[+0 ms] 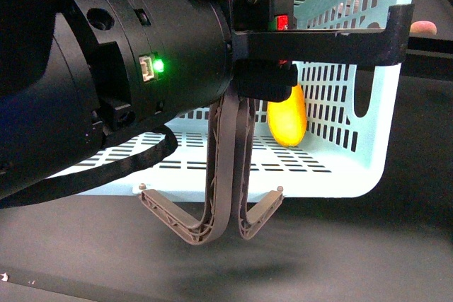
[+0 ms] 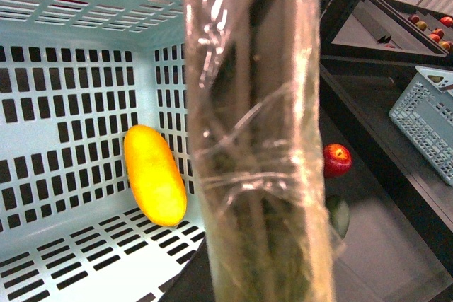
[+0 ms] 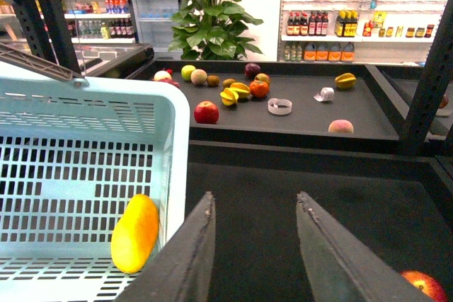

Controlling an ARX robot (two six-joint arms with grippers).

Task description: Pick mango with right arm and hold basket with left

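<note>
The yellow-orange mango [image 1: 287, 122] lies inside the turquoise basket [image 1: 354, 139], leaning against a slotted wall; it also shows in the left wrist view [image 2: 154, 175] and the right wrist view [image 3: 134, 235]. My left gripper [image 1: 244, 76] is shut on the two grey-brown basket handles [image 1: 226, 175], which are pressed together and fill the middle of the left wrist view [image 2: 255, 139]. My right gripper [image 3: 255, 199] is open and empty over the dark table, just outside the basket's wall [image 3: 173, 175]. The right gripper does not show in the front view.
A red apple [image 3: 425, 284] lies on the dark table near the right gripper and shows in the left wrist view [image 2: 337, 159]. A display shelf behind holds a red apple [image 3: 206, 112], star fruits [image 3: 237, 93] and other fruit. Black frame posts [image 3: 428, 68] stand nearby. A second basket [image 2: 425, 118] sits on a side shelf.
</note>
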